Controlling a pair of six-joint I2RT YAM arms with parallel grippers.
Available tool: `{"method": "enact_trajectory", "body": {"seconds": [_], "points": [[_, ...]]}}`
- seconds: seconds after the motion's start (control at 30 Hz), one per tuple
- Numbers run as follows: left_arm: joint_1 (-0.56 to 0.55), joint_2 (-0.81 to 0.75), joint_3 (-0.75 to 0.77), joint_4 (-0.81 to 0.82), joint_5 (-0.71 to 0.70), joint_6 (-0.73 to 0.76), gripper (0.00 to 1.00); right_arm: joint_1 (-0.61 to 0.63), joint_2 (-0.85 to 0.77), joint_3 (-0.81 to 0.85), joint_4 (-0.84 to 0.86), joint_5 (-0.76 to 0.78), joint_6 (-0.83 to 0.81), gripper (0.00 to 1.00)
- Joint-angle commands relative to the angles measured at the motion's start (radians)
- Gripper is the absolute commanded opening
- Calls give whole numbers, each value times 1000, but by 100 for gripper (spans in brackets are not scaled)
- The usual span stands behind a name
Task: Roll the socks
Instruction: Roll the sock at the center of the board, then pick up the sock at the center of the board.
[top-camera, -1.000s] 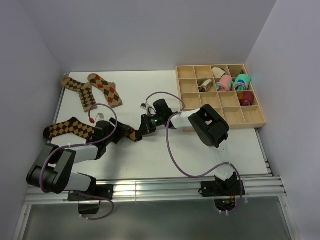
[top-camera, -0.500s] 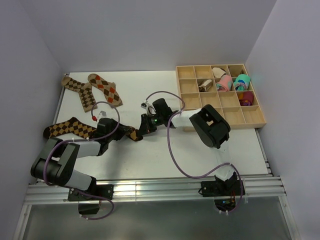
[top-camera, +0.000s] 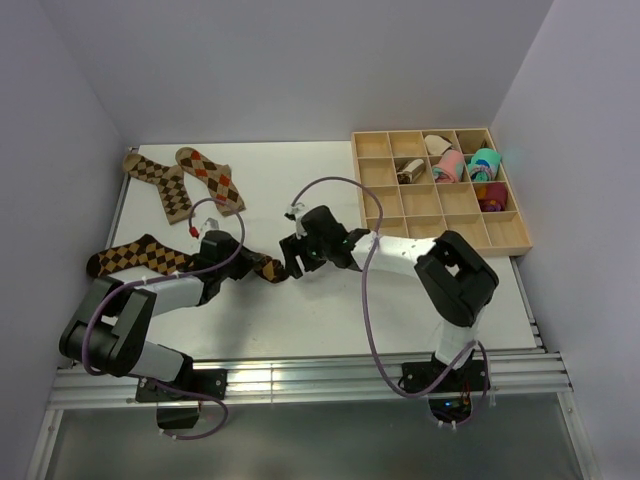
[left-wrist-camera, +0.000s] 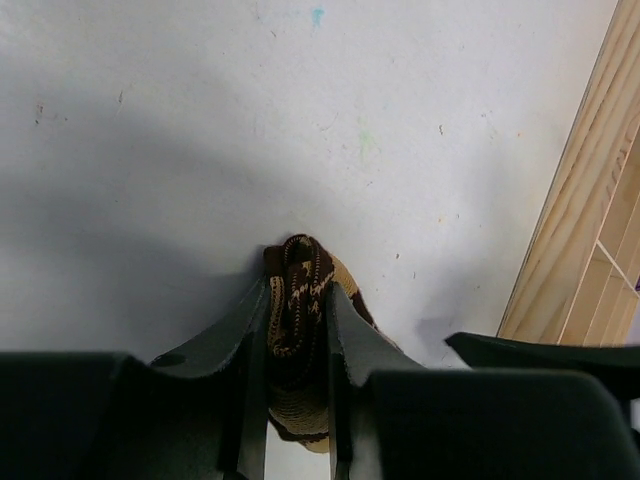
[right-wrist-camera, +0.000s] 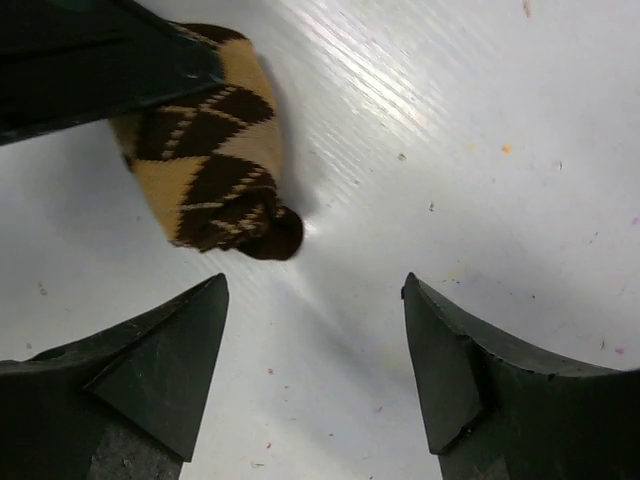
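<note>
On table (top-camera: 300, 180), left pincer (left-wrist-camera: 298, 296) pinching sock (left-wrist-camera: 301, 258)

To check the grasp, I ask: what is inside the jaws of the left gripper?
A bunched end of the brown-and-tan argyle sock, pinched by the left gripper. How far the sock runs back between the fingers is covered by the gripper's own body.

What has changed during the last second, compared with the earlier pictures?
The left end effector closed on the argyle sock. The right end effector let go of it and opened; its arm's elbow swung right. The two far socks and the wooden tray stayed put.
</note>
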Motion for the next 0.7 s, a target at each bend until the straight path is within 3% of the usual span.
{"method": "enact_trajectory", "body": {"seconds": [0.0,0.23,0.67], "points": [[-17,0,12,-132,-26,57,11,94,-88,0,23,228,-145,78],[-23,14,23,-141,-20,59,11,212,-48,63,76,305,-269,83],[-26,20,27,-147,-11,60,11,260,109,120,172,359,-320,85]]}}
